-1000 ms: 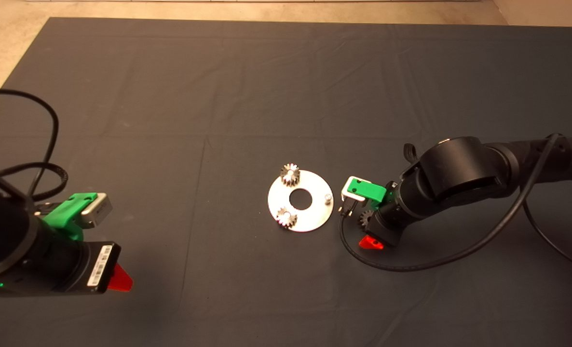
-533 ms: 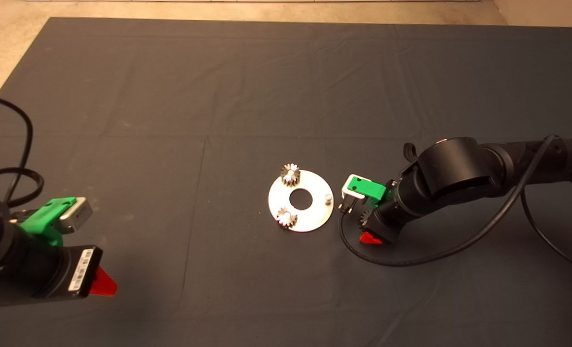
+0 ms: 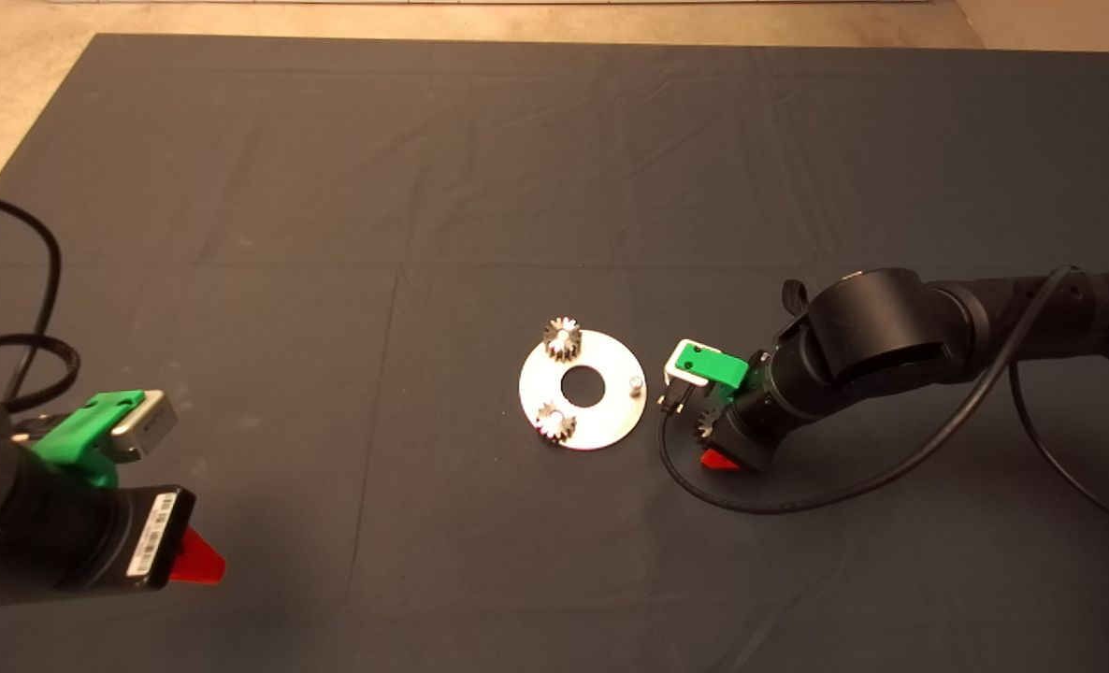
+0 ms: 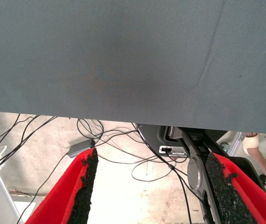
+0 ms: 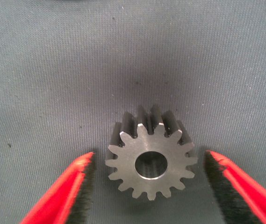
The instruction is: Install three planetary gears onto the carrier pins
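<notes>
Two planetary gears already sit on carrier pins on the round silver plate (image 3: 601,419), one gear (image 3: 562,338) at the plate's upper left and one (image 3: 554,422) at its lower left. The third pin (image 3: 637,383) on the plate's right side is bare. The last gear (image 5: 151,157) lies flat on the dark mat (image 3: 480,168) of the counter, just right of the plate in the middle of the head view.

The right pincer (image 5: 149,186) is low over this gear with its fingers spread, one on each side, not touching it. If the pads close off-centre on the teeth, the gear may tip or roll away. If it hangs tilted, its small hole may miss the pin and jam.

The left pincer (image 4: 149,191) waits at the lower left of the frame, spread and holding nothing.

A white barcode label (image 3: 146,547) is on the left arm, too small to read
</notes>
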You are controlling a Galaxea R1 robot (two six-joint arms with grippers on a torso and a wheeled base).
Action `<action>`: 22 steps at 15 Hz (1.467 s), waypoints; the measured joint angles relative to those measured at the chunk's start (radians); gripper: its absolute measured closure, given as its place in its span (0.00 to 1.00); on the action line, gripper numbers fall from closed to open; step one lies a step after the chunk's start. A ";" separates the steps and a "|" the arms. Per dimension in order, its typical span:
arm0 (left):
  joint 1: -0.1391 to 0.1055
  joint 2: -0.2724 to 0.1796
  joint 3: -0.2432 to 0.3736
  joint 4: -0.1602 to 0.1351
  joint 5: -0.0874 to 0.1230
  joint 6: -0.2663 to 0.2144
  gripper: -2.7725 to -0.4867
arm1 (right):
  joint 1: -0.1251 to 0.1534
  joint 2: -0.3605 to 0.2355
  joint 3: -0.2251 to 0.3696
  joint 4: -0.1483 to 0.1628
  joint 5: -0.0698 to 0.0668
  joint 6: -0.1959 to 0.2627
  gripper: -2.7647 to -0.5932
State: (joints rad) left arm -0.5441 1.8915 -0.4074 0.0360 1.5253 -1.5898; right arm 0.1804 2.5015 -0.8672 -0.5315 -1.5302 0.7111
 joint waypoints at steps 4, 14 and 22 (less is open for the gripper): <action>0.000 0.000 0.004 0.000 0.000 0.000 0.51 | 0.000 0.000 -0.003 0.000 0.000 0.000 0.58; 0.000 0.000 0.005 0.000 0.000 0.000 0.51 | 0.000 -0.003 -0.011 0.000 0.004 0.000 0.72; 0.000 0.000 0.009 -0.001 0.000 0.000 0.51 | 0.000 -0.003 -0.011 0.000 0.005 0.000 0.78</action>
State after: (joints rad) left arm -0.5440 1.8919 -0.3983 0.0349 1.5253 -1.5898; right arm 0.1804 2.4987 -0.8783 -0.5319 -1.5255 0.7111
